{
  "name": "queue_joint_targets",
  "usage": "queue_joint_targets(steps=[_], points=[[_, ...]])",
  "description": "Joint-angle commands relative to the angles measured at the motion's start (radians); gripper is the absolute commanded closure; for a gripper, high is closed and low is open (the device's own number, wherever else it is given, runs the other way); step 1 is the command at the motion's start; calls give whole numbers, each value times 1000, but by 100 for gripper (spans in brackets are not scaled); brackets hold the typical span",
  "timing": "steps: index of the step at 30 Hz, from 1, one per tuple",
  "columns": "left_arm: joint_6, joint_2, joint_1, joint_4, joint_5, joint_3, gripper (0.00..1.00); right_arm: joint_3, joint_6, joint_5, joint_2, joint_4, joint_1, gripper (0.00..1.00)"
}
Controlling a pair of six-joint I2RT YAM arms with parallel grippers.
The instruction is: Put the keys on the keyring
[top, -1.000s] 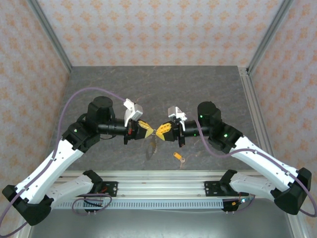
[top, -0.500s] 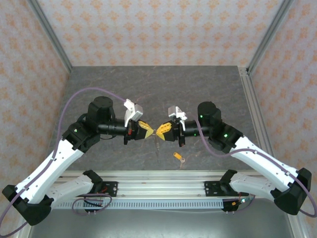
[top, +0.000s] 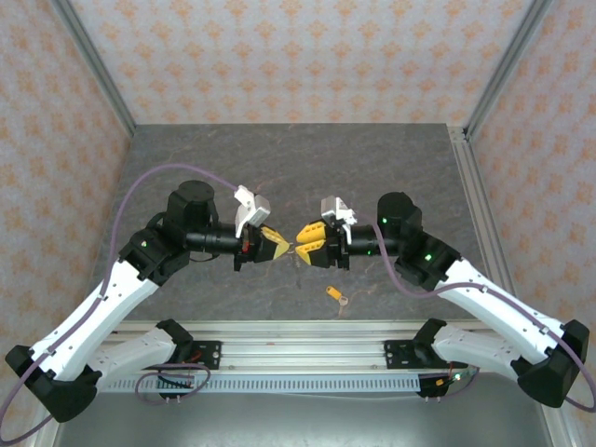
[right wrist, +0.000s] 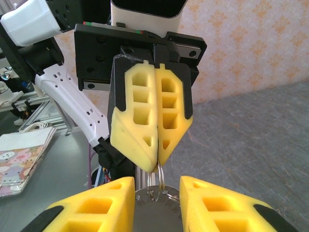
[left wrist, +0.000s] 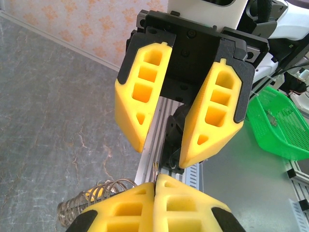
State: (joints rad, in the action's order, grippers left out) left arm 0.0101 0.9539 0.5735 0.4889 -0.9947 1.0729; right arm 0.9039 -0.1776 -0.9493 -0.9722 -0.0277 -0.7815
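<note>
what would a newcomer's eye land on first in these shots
The left end effector, shut on the thin keyring dangling from its yellow tips, meets the open right end effector nose to nose above the middle of the table. A small yellow-headed key lies on the table nearer the front edge, right of centre.

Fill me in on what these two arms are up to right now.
The two arms face each other above the table, their tips close together. The left claw is shut on the keyring, whose thin loop hangs from its tips. The right claw is open right in front of it, gripping nothing. One key with a yellow head lies on the table near the front edge, not yet on the ring.
</note>
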Motion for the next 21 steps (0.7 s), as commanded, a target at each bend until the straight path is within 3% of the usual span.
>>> queue_joint_targets(steps=[1,5,11,21], points=[[29,-9,-9,-54,-19,5,100,-18,3,-2,19,38,10,72],[42,-13,-8,-69,-24,2,100,-23,4,-28,20,26,13,78],[98,-29,-9,-144,-33,-17,100,-13,7,-122,-6,-23,14,74],[200,-83,-9,-235,-38,-28,100,-64,2,-27,72,9,14,75]])
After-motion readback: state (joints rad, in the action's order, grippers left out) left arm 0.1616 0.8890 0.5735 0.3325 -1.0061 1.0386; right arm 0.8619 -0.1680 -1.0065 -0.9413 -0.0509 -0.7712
